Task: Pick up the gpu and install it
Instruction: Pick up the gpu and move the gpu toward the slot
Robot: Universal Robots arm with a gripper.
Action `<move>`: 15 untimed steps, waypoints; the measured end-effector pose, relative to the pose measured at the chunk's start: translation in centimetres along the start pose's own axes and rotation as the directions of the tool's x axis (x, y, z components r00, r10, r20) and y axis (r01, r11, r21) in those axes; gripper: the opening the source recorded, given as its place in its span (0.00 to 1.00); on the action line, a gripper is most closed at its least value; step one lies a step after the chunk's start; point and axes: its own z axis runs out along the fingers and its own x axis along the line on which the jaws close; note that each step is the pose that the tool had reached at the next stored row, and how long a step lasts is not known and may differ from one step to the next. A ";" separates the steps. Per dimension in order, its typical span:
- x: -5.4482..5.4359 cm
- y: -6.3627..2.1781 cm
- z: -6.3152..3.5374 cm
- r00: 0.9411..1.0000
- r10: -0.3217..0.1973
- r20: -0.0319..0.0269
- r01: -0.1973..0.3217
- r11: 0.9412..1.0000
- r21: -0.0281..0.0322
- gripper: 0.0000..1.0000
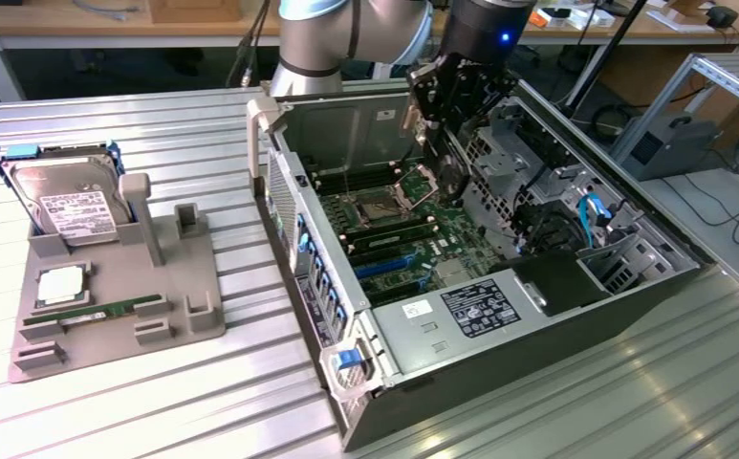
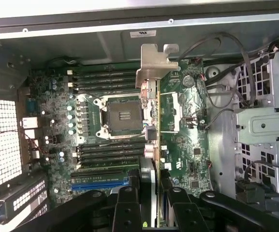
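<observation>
Ribbed aluminium table [image 1: 152,402] underneath, and on it the boxy steel case [image 1: 560,363] lies open on its side, green motherboard [image 1: 402,225] bare inside. Over that opening, the black gripper [image 1: 440,100] is clamped on the gpu [image 2: 152,121], jaws closed on its two flat faces. From above, the card is seen edge-on, a thin dark strip. Its long axis runs roughly level across the fingers [image 2: 129,203], over the board, with the stepped silver bracket [image 2: 154,65] at the far end, just beside the square socket [image 2: 122,116]. The card's dark fan face shows from the side and its gripped end is covered. Well off the case sits a matte grey holder [image 1: 152,306] with a hard drive [image 1: 74,206].
</observation>
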 end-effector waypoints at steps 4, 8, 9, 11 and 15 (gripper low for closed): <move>0.0 -0.03 0.59 1.000 0.000 0.000 0.000 1.000 0.000 0.27; 0.0 -0.05 1.15 1.000 0.000 0.000 0.000 1.000 0.000 0.27; 0.0 -0.06 1.27 1.000 0.000 0.000 0.000 1.000 0.000 0.27; 0.0 -0.06 1.43 1.000 0.000 0.000 0.000 1.000 0.000 0.27; 0.0 -0.09 2.00 1.000 0.000 0.000 0.000 1.000 0.000 0.27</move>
